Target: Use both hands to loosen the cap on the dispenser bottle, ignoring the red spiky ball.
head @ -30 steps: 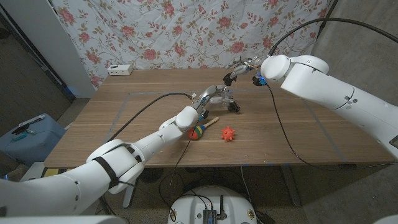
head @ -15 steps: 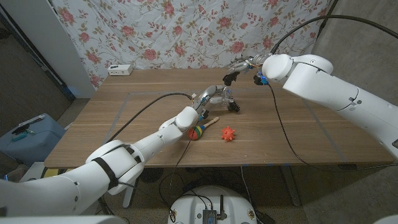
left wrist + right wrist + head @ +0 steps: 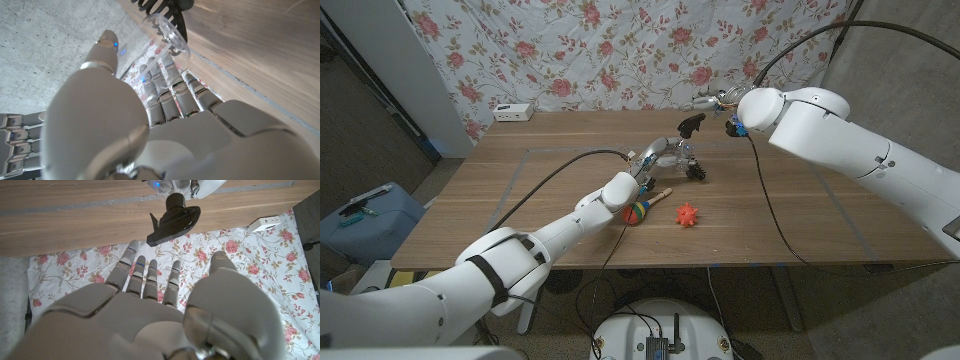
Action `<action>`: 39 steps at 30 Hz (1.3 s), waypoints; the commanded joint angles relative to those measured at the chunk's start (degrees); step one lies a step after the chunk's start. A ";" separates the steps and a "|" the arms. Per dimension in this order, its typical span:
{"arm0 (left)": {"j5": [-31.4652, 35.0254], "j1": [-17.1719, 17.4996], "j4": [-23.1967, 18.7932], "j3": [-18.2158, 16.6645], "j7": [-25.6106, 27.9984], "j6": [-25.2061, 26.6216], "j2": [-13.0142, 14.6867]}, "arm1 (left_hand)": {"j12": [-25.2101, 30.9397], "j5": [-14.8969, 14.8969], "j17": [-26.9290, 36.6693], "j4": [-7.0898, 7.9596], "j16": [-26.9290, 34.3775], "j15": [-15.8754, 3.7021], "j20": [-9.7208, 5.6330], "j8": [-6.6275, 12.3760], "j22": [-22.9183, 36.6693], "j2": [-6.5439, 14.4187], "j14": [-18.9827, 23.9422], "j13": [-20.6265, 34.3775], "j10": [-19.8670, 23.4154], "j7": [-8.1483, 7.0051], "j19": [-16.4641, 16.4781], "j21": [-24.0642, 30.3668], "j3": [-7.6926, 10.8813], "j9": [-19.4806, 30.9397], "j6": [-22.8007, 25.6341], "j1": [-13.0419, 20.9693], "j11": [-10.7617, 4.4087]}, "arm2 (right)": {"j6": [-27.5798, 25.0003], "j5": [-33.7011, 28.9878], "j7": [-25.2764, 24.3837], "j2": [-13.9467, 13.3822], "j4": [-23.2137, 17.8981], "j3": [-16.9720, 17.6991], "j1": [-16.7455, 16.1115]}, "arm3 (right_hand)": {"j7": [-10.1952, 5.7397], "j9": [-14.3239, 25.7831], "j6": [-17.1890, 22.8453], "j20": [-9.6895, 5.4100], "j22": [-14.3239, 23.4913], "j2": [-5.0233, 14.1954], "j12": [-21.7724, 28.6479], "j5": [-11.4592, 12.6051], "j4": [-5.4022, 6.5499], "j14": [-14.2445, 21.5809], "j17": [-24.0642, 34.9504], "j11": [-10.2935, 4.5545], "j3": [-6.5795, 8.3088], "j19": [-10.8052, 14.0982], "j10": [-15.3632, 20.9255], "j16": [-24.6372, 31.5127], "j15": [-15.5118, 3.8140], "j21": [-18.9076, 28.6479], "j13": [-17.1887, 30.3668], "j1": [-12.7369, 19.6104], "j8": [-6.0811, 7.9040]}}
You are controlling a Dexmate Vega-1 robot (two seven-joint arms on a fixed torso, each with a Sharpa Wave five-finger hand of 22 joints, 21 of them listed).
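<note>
Dispenser bottle (image 3: 682, 160): clear, mid-worktop (image 3: 790, 215), gripped by left robot hand (image 3: 660, 155); body largely hidden behind its fingers in head view. Left wrist view adds clear disc-shaped bottle end (image 3: 169, 34) beyond fingers (image 3: 172, 97). Black pump cap (image 3: 172, 222): plain in right wrist view. Right robot hand (image 3: 705, 105): raised above bottle, fingers (image 3: 150, 277) spread, holding nothing. Red spiky ball (image 3: 687, 214): nearer front edge, apart. Striped toy (image 3: 639, 211): partly behind left forearm.
</note>
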 commanded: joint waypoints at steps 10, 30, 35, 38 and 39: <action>0.38 0.42 -1.42 0.03 -0.17 0.34 0.33 | 0.44 -0.18 0.37 2.37 0.14 -3.49 -3.86 0.25 0.08 11.62 1.02 0.18 2.28 0.29 -0.06 -0.17 2.74 -0.06 4.65 -2.43 -1.75 | -6.74 21.96 -25.85 -0.50 -0.03 -12.46 12.68 | 4.36 -0.23 5.02 2.08 0.27 -1.34 0.05 0.56 2.49 2.04 -0.15 1.35 -2.88 1.13 1.24 0.48 1.19 0.12 0.20 -6.86 1.83; 0.66 2.02 -5.06 -0.39 -0.13 2.09 1.70 | 0.35 -0.19 0.38 2.39 0.06 -3.64 -3.81 0.28 0.08 11.57 1.05 0.19 2.18 0.27 -0.05 -0.16 2.84 -0.06 4.74 -2.57 -1.67 | -6.74 56.48 -57.39 -1.84 2.57 -19.90 21.94 | 5.10 -0.35 9.43 1.86 0.25 -1.55 0.07 0.84 2.50 3.09 -0.51 1.55 -3.40 2.39 2.17 0.35 1.05 0.22 0.18 -8.10 3.14; 0.69 2.29 -5.45 -0.60 0.13 2.30 1.93 | 0.34 -0.17 0.32 2.39 -0.02 -3.61 -3.89 0.27 0.09 11.55 1.01 0.20 2.16 0.33 -0.08 -0.17 2.89 -0.07 4.71 -2.62 -1.59 | -6.74 55.93 -57.39 -2.01 2.13 -19.42 21.08 | 4.89 -0.37 10.32 1.84 0.25 -1.60 0.04 0.90 2.48 3.20 -0.57 1.56 -3.49 2.46 2.29 0.28 1.03 0.17 0.18 -8.29 3.40; 0.66 2.32 -5.48 -0.67 0.11 2.31 2.00 | 0.36 -0.18 0.31 2.42 -0.03 -3.54 -3.85 0.26 0.09 11.52 1.03 0.24 2.19 0.32 -0.06 -0.16 2.89 -0.07 4.69 -2.69 -1.70 | -6.74 55.79 -57.39 -1.96 2.20 -19.78 21.20 | 4.84 -0.38 11.80 1.63 0.25 -1.63 0.00 0.97 2.51 3.28 -0.62 1.53 -3.61 2.56 2.38 0.20 0.89 0.11 0.17 -8.58 3.88; 0.64 2.29 -5.36 -0.69 0.09 2.26 1.97 | 0.36 -0.19 0.34 2.44 -0.04 -3.46 -3.88 0.25 0.09 11.52 0.98 0.21 2.25 0.30 -0.05 -0.15 2.87 -0.07 4.67 -2.72 -1.65 | -6.74 55.81 -57.39 -1.91 2.25 -19.69 21.09 | 4.75 -0.39 12.04 1.63 0.25 -1.63 0.00 0.98 2.51 3.33 -0.63 1.52 -3.63 2.62 2.43 0.20 0.87 0.12 0.17 -8.63 3.96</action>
